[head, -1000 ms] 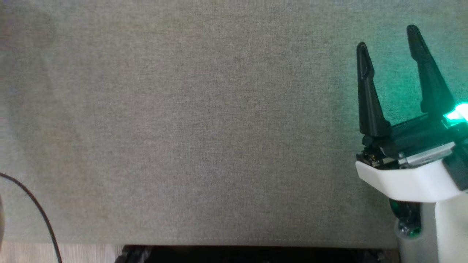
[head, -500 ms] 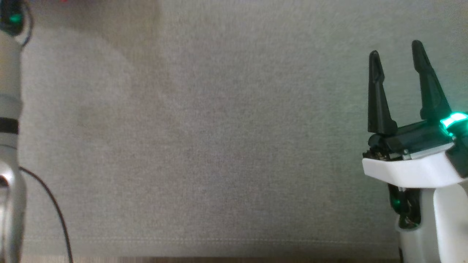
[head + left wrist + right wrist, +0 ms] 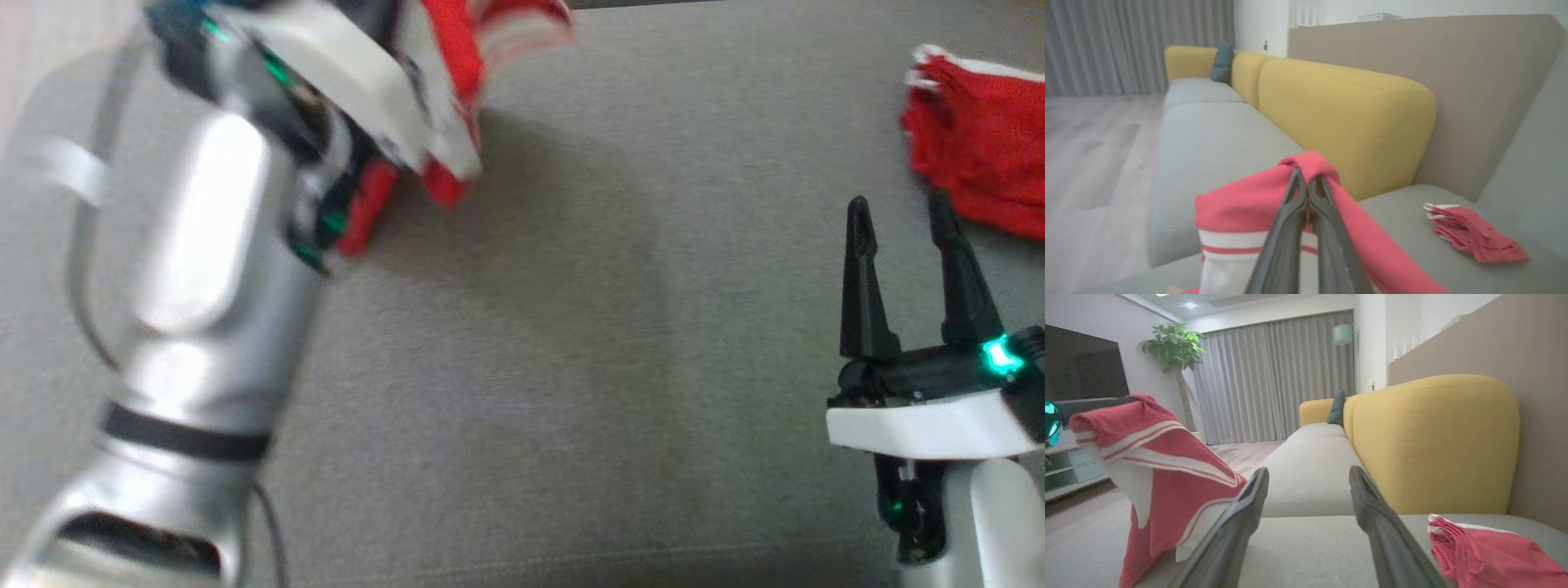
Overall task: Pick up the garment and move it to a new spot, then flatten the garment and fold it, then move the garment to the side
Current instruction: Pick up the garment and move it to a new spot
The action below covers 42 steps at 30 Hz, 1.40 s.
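The left gripper point(image 3: 1306, 180) is clenched, its two long dark fingers pressed together on a fold of the garment point(image 3: 1241, 204), a soft red knit with broad white bands and thin red stripes. The cloth bunches into a hump over the fingertips and spills down both sides of them. From the right wrist view the garment point(image 3: 1167, 465) hangs from its pinched top, its long axis running roughly straight down, widening toward loose, pointed lower corners close to the seat; whether they touch it cannot be told. In the head view the garment point(image 3: 453, 49) sits at the upper left, beyond the blurred, glossy silver left forearm point(image 3: 204, 286). The right gripper point(image 3: 896, 202) is spread wide and empty, its tapered black fingers pointing up the view over the seat point(image 3: 571, 367), a flat grey cushion of fine woven fabric. Just beyond its fingertips and to the right lies a stack of folded red cloth point(image 3: 980, 147) with white edges, flat on the seat and well apart from the held garment. Behind the seat rises a rounded, padded yellow backrest point(image 3: 1433, 441), with a teal pillow point(image 3: 1337, 406) and pleated grey curtains point(image 3: 1274, 379) further off.
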Available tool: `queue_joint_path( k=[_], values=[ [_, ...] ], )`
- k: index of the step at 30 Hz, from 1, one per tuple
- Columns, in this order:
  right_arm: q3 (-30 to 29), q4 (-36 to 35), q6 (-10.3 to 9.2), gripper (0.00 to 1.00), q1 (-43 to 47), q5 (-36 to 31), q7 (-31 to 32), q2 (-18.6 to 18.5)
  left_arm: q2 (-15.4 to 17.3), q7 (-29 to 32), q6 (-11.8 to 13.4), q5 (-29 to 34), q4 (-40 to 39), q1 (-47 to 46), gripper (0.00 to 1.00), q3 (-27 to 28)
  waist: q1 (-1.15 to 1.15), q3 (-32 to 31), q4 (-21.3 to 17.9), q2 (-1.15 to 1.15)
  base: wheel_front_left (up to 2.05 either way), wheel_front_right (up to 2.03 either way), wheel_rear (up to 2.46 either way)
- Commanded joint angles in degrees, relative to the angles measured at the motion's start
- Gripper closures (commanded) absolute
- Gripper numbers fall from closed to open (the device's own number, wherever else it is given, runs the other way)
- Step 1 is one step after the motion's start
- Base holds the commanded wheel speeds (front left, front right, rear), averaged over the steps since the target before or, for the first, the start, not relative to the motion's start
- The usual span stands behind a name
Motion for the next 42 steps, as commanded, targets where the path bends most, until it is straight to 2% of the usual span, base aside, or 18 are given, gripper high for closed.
queue_joint_path(
  k=[1,5,10,14,15,16,17,18,23,28,35,42],
  values=[
    [1.5,-1.3,0.37,0.00,-0.7,0.6,-0.6,-0.1,0.2,-0.4,0.9,-0.6,-2.6,0.5,1.00,0.5,0.01,0.4,-2.3,0.00,0.00,0.00,0.00],
    [2.3,-0.3,0.37,0.00,-1.5,1.5,-1.4,-0.1,-2.5,-3.0,2.8,-3.0,-2.5,7.1,1.00,-3.5,0.01,2.9,-5.2,0.00,0.00,0.00,0.00],
    [3.3,2.0,0.37,0.00,-3.0,2.3,-2.5,-0.1,-2.9,-7.1,5.2,-7.6,0.7,11.5,1.00,-12.3,0.01,5.5,-8.7,0.00,0.00,0.00,0.00],
    [3.2,3.9,0.37,0.00,-3.6,2.3,-3.2,-0.1,-3.0,-10.3,7.0,-11.7,2.5,12.1,1.00,-19.0,0.01,6.6,-9.6,0.00,0.00,0.00,0.00],
    [3.1,4.4,0.37,0.00,-3.7,2.4,-3.4,-0.1,-3.0,-11.1,7.4,-12.5,2.9,12.0,0.82,-20.2,0.01,6.7,-9.7,0.00,0.00,0.00,0.00],
    [3.1,4.9,0.37,0.00,-3.9,2.4,-3.6,-0.1,-3.0,-11.9,7.8,-13.2,3.1,11.8,0.55,-21.2,0.01,6.7,-9.6,0.00,0.00,0.00,0.00],
    [2.9,5.4,0.37,0.00,-3.9,2.4,-3.7,-0.1,-3.0,-12.7,8.0,-13.9,3.4,11.7,0.18,-22.2,0.01,6.5,-9.4,0.00,0.00,0.00,0.00],
    [2.8,5.9,0.37,0.00,-3.9,2.4,-3.9,-0.1,-3.0,-13.5,8.1,-14.5,3.7,11.4,0.00,-23.0,0.01,6.2,-9.1,0.00,0.00,0.00,0.00],
    [2.7,7.8,0.37,0.00,-3.7,2.1,-4.2,-0.1,-3.0,-18.0,8.8,-15.7,4.4,10.2,0.00,-25.2,0.01,3.4,-7.1,0.00,0.00,0.00,0.00],
    [2.3,8.8,0.37,0.00,-3.1,1.4,-4.1,-0.1,-3.0,-19.6,9.3,-15.3,4.6,10.5,0.00,-25.2,0.01,0.2,-5.2,0.00,0.00,0.00,0.00],
    [1.5,10.2,0.37,0.00,-1.2,0.5,-3.5,-0.1,-0.3,-20.4,10.6,-14.1,1.9,15.5,0.00,-21.0,0.01,-5.3,-2.4,0.00,0.00,0.00,0.00],
    [0.9,12.4,0.37,0.00,1.1,0.5,-3.9,-0.1,2.6,-20.4,12.6,-11.9,-5.0,25.5,0.00,-14.7,0.01,-8.9,0.3,0.00,0.00,0.00,0.00]
  ],
)
